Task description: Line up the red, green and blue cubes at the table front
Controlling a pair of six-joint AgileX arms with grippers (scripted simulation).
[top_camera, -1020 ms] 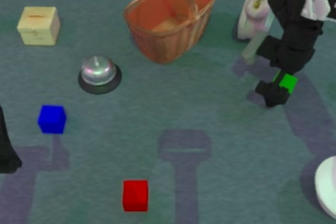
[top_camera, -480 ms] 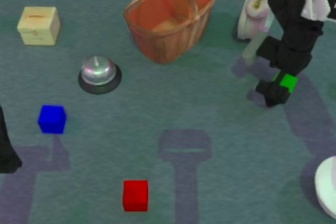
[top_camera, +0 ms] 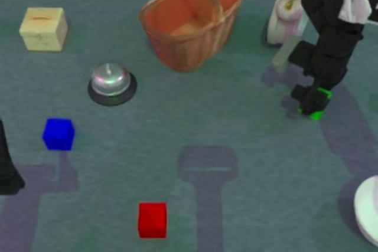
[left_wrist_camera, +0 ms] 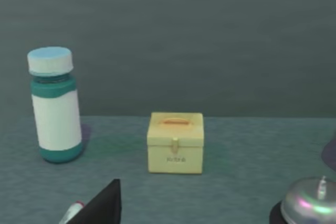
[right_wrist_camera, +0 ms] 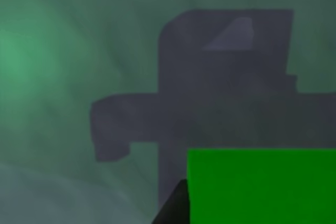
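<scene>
The green cube [top_camera: 319,111] sits at the back right of the table [top_camera: 236,122], mostly covered by my right gripper [top_camera: 311,102], which is down over it. In the right wrist view the green cube [right_wrist_camera: 262,187] fills the lower corner, close to the camera. The blue cube [top_camera: 58,133] rests at the left. At the front, left of centre, is the red cube [top_camera: 152,219]. My left gripper [top_camera: 7,178] is parked at the table's left edge, open and holding nothing.
A wicker basket [top_camera: 190,19] stands at the back centre and a silver bell [top_camera: 110,82] left of it. A cream slotted box [top_camera: 43,28] is at the back left. A white-and-teal bottle [left_wrist_camera: 54,106] stands near that box. White objects lie at the back right [top_camera: 285,13] and the front right [top_camera: 369,208].
My right gripper has dropped lower over the green cube, which showed less before and now shows on both sides of the fingers. The other cubes and the left arm have not moved.
</scene>
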